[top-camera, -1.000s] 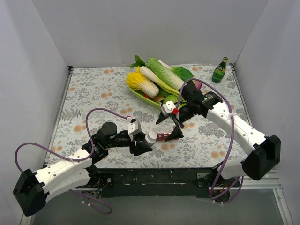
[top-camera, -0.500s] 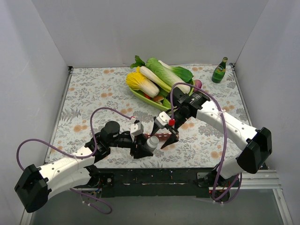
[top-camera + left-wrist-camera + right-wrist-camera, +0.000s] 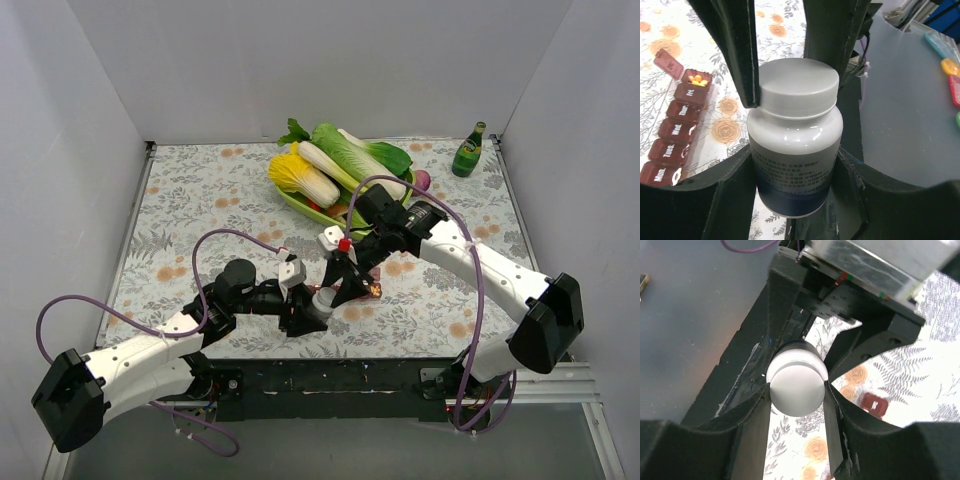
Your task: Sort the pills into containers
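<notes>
My left gripper (image 3: 306, 314) is shut on the body of a white-capped bottle (image 3: 322, 299), held tilted well above the table near its front edge. In the left wrist view my left gripper (image 3: 795, 157) grips the bottle (image 3: 795, 170) at its label. My right gripper (image 3: 336, 288) is closed around the bottle's white cap (image 3: 797, 389), one finger on each side. The dark red pill organiser (image 3: 672, 137) lies beside the bottle. One compartment is open, with orange-yellow pills (image 3: 698, 79) in it. The organiser also shows in the top view (image 3: 370, 290), mostly hidden by my right gripper.
A green tray of cabbages and other vegetables (image 3: 340, 175) stands behind my right arm. A small green glass bottle (image 3: 467, 150) stands at the far right corner. The table's black front rail (image 3: 330, 380) is well below the bottle.
My right gripper has moved left and down from over the organiser onto the bottle's cap. My left gripper keeps its hold on the bottle and has barely moved.
</notes>
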